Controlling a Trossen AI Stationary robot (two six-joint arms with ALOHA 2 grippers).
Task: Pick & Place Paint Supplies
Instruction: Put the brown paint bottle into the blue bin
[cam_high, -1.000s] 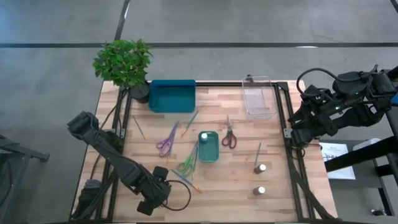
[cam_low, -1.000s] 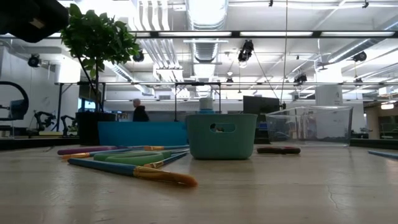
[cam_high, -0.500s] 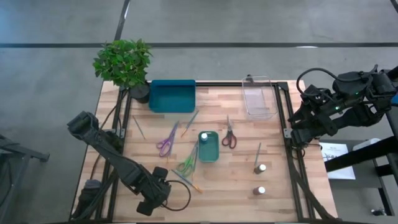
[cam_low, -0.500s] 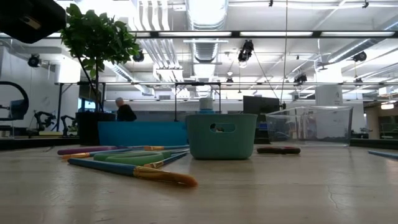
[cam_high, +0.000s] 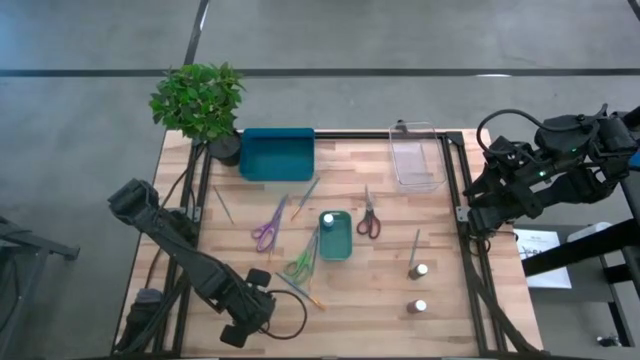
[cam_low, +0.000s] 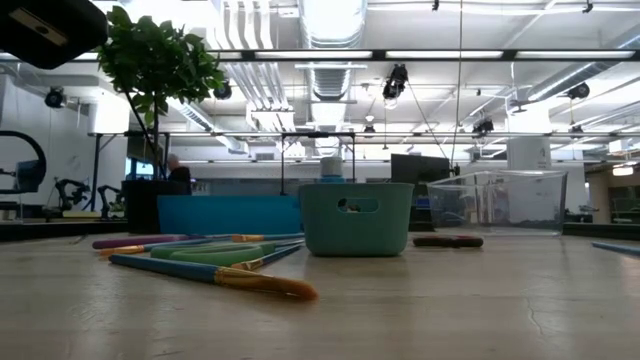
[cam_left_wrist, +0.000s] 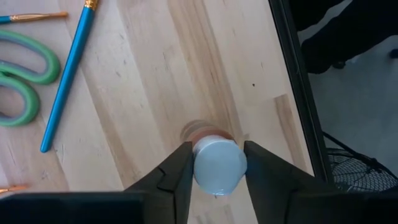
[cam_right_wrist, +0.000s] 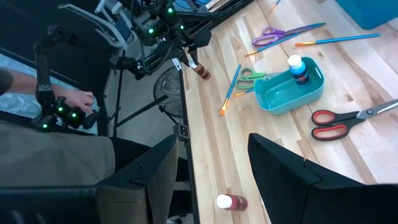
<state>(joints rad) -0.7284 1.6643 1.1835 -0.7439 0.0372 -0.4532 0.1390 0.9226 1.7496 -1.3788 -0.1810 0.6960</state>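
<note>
Near table's front edge, left of middle: left hand (cam_left_wrist: 214, 163), fingers closing around a white-capped pot (cam_left_wrist: 217, 165) standing on the wood.
Middle: one pot (cam_high: 327, 219) sits in the small teal tray (cam_high: 341, 246); purple scissors (cam_high: 268, 225), green scissors (cam_high: 299, 263), red scissors (cam_high: 368, 217) and brushes (cam_high: 305, 195) lie loose.
Right: two pots (cam_high: 419, 271) wait unplaced.
Off table, right: right hand (cam_right_wrist: 208, 180) open, empty.
Judgement: mostly undone.
</note>
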